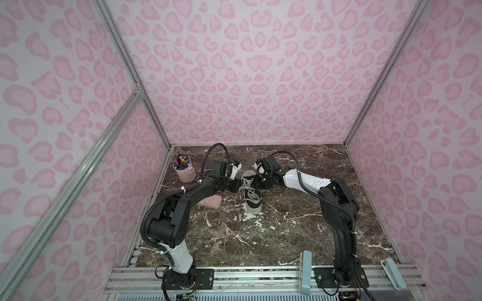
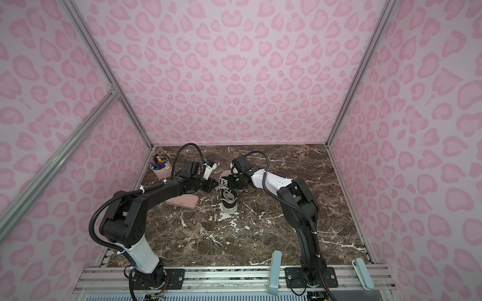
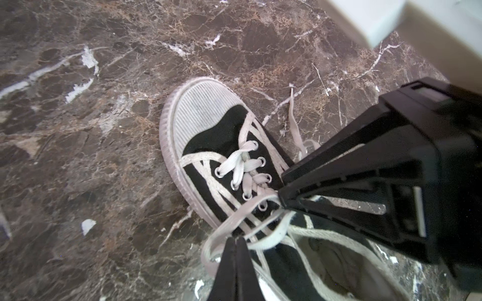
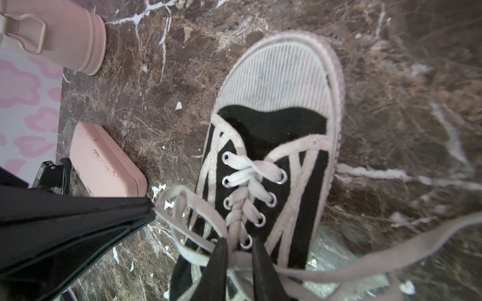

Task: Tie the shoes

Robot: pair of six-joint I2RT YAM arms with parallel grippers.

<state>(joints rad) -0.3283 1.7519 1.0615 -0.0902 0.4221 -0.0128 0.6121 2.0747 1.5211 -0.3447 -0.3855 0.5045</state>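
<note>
Here, on the marble-patterned bench [image 1: 260, 234], a single black canvas sneaker [image 1: 251, 195] sits towards the back, between the 2 arms. Its white toe cap points away from the robot's base, and a pink case [image 1: 210, 202] lies near its left side but apart.

The sneaker looks light and soft-walled, with only the rubber sole stiff. On that showing, a hard tug would likely skid or tip it rather than tighten anything, so the shoe body is no place to take hold.

The left end effector [image 3: 235, 241] is closed tight. Its tips pinch a loop of the white flat laces [image 3: 241, 163] beside the top eyelets, on the side of the shoe nearer the case.

The right end effector [image 4: 238, 243] is parted only narrowly. Its fingers [image 4: 262, 263] straddle the tongue at the top eyelet with a strand between them. It appears clamped on that strand, whose long tail trails off over the bench. The 2 sets of tips sit near each other above the shoe's throat.

The laces look limp, thin and fairly slick, and would likely slide out of a loose pinch. The best hold is probably close to the crossing, across the flat face, drawing the 2 sides apart evenly.
</note>
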